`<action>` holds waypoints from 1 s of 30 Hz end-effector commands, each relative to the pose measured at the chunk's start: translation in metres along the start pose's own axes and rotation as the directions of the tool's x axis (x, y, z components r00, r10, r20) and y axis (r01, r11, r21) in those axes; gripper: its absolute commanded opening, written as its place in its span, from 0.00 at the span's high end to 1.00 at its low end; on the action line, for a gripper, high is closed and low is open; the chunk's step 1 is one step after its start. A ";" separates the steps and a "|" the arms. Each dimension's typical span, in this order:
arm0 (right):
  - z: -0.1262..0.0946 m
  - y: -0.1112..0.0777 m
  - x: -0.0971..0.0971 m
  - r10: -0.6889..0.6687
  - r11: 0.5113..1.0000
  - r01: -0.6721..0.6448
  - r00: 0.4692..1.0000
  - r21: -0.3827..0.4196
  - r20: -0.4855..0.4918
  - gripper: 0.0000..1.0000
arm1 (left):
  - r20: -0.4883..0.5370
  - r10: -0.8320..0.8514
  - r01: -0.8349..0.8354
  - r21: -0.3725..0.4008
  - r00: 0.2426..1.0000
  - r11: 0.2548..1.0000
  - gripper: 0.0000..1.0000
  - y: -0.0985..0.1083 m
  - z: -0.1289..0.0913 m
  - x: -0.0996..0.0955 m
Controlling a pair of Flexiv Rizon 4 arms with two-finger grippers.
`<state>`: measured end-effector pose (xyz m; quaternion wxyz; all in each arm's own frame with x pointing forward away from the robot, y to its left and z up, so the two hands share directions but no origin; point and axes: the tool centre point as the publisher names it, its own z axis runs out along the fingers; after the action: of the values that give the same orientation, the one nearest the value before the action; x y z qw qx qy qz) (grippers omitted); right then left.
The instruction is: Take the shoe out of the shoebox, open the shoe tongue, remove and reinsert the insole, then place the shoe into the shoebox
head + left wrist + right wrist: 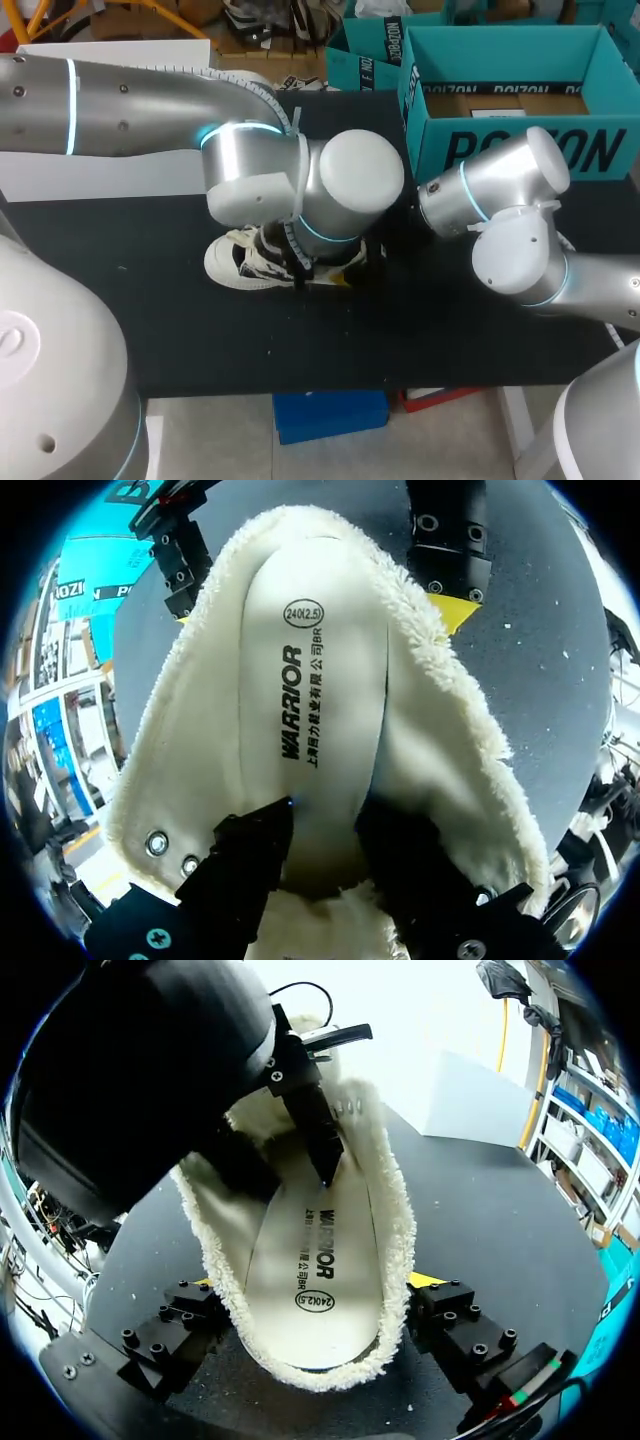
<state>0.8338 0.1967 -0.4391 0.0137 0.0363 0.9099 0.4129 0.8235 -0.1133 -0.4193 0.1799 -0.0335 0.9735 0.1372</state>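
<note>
Left arm [250, 165] opposite wide-set right jaws

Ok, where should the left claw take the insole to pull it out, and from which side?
Probably the end of the insole nearest the left claw, coming straight down through the open top of the shoe. Its long edges sit tucked against the fleece lining, and the right claw holds the shoe from both sides.
</note>
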 end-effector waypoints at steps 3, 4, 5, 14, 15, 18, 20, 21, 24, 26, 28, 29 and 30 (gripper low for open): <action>0.000 0.000 -0.001 0.003 1.000 -0.003 1.000 0.002 -0.002 1.00 | 0.077 -0.060 0.057 0.045 0.995 0.997 0.60 0.005 0.106 -0.004; 0.000 0.000 -0.001 0.003 1.000 -0.003 1.000 0.002 -0.002 1.00 | 0.079 -0.072 0.068 0.055 0.994 0.996 0.61 0.006 0.107 -0.007; 0.000 0.000 -0.001 0.003 1.000 -0.003 1.000 0.002 -0.002 1.00 | 0.079 -0.081 0.076 0.065 0.994 0.995 0.61 0.007 0.107 -0.011; 0.000 0.000 -0.001 0.003 1.000 -0.003 1.000 0.002 -0.002 1.00 | 0.120 -0.136 0.122 0.117 0.983 0.986 0.60 0.010 0.106 -0.033; 0.000 0.000 -0.001 0.003 1.000 -0.003 1.000 0.002 -0.002 1.00 | 0.121 -0.145 0.130 0.126 0.982 0.984 0.61 0.009 0.107 -0.036; 0.000 0.000 -0.001 0.003 1.000 -0.003 1.000 0.002 -0.002 1.00 | 0.111 -0.161 0.142 0.155 0.981 0.978 0.61 0.008 0.107 -0.039; 0.000 0.000 -0.001 0.003 1.000 -0.003 1.000 0.002 -0.002 1.00 | 0.099 -0.163 0.145 0.173 0.982 0.974 0.62 0.007 0.107 -0.040; 0.000 0.000 -0.001 0.003 1.000 -0.003 1.000 0.002 -0.002 1.00 | 0.099 -0.165 0.147 0.174 0.981 0.974 0.62 0.007 0.106 -0.040; 0.000 0.000 -0.001 0.003 1.000 -0.003 1.000 0.002 -0.002 1.00 | 0.093 -0.166 0.147 0.182 0.982 0.972 0.71 0.003 0.105 -0.038; 0.000 0.000 -0.001 0.003 1.000 -0.003 1.000 0.002 -0.002 1.00 | 0.087 -0.164 0.146 0.185 0.983 0.972 0.82 0.002 0.104 -0.037; 0.000 0.000 -0.001 0.003 1.000 -0.003 1.000 0.002 -0.002 1.00 | 0.072 -0.157 0.141 0.193 0.985 0.971 0.96 0.000 0.103 -0.036; 0.000 0.000 -0.001 0.003 1.000 -0.003 1.000 0.002 -0.002 1.00 | 0.068 -0.155 0.139 0.195 0.986 0.971 1.00 -0.001 0.101 -0.035; 0.000 0.000 -0.001 0.003 1.000 -0.003 1.000 0.002 -0.002 1.00 | 0.053 -0.144 0.130 0.202 0.988 0.971 1.00 -0.002 0.100 -0.034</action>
<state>0.8374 0.1984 -0.4376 0.0139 0.0377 0.9097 0.4133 0.8384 -0.1054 -0.4151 0.2320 -0.0849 0.9682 0.0401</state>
